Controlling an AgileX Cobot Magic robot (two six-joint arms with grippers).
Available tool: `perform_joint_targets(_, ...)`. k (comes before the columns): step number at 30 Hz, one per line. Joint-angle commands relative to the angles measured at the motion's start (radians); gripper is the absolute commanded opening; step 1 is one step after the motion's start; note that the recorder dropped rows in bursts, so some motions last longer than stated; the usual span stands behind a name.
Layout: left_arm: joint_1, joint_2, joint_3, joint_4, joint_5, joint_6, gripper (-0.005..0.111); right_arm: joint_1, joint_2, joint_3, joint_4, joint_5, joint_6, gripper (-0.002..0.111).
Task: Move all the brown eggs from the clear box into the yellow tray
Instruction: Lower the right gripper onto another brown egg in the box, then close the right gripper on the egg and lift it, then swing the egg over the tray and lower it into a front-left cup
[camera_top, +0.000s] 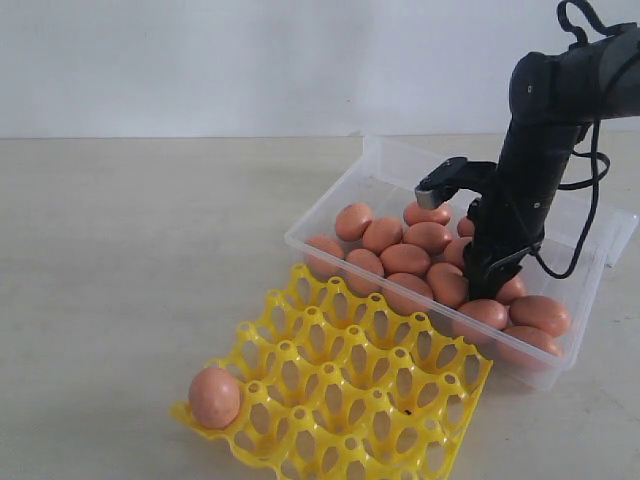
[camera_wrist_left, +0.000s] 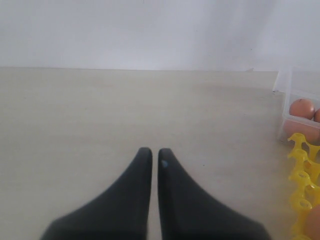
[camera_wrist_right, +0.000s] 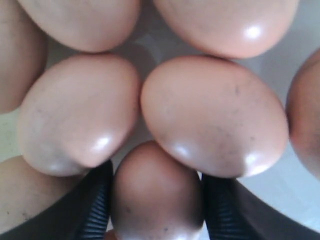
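Exterior, right gripper: the right gripper (camera_top: 487, 288) reaches down into the clear box (camera_top: 590, 300), its tips sunk among the brown eggs (camera_top: 405, 259). Whether the tips pinch anything cannot be told from here.
Exterior, eggs in box: about fourteen can be counted, packed touching around the gripper. The arm hides part of the heap.
Exterior, tray: one yellow tray (camera_top: 340, 400) lies on the table (camera_top: 130, 260), against the box wall and near the gripper.
Exterior, tray egg: one tray egg (camera_top: 214, 397) sits in the corner cup farthest from the gripper.
Exterior, shown only here: the whole box, the whole tray and most of the heap. The left gripper is out of this view.
Left wrist, left gripper: the left gripper (camera_wrist_left: 151, 152) is closed over bare table. Its two dark fingers (camera_wrist_left: 125, 200) nearly meet, with a thin slit and nothing between them.
Left wrist, off to one side: a box corner with three eggs, a strip of tray and a sliver of another egg, all well apart from the fingertips.
Right wrist, grip: the right gripper (camera_wrist_right: 156, 200) is clamped on one egg, the clamped egg (camera_wrist_right: 155, 185). The ribbed pads (camera_wrist_right: 95, 212) press against both of its sides, and it lies in the box among the others.
Right wrist, count: eight eggs show whole or in part. Two large ones touch each other just ahead of the clamped egg, with two more beyond them.
Right wrist, shown only here: the grip itself and the faint speckles on the shells.
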Motion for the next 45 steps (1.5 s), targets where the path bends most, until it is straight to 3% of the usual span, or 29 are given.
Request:
perform_joint_targets(1, -0.005, -0.003, 0.004, 0.003, -0.010, 0.003, 0.004, -0.001, -0.005, -0.002, 0.007, 0.017, 0.088, 0.000)
perform_joint_targets(10, -0.005, -0.003, 0.004, 0.003, -0.010, 0.003, 0.004, -0.001, -0.042, -0.002, 0.003, 0.019, 0.171, 0.000)
perform_joint_targets(27, -0.005, -0.003, 0.004, 0.003, -0.011, 0.003, 0.004, -0.001, -0.382, -0.002, 0.016, -0.169, 0.478, 0.000)
perform_joint_targets(31, -0.005, -0.003, 0.004, 0.003, -0.011, 0.003, 0.004, 0.001, -0.510, 0.058, 0.105, -0.378, 0.510, 0.000)
perform_joint_targets(37, -0.005, -0.003, 0.004, 0.003, -0.011, 0.003, 0.004, 0.001, -0.774, 0.297, 0.184, -0.760, 0.497, 0.000)
perform_joint_targets(45, -0.005, -0.003, 0.004, 0.003, -0.011, 0.003, 0.004, 0.001, -1.049, 0.697, 0.179, -1.085, 0.262, 0.000)
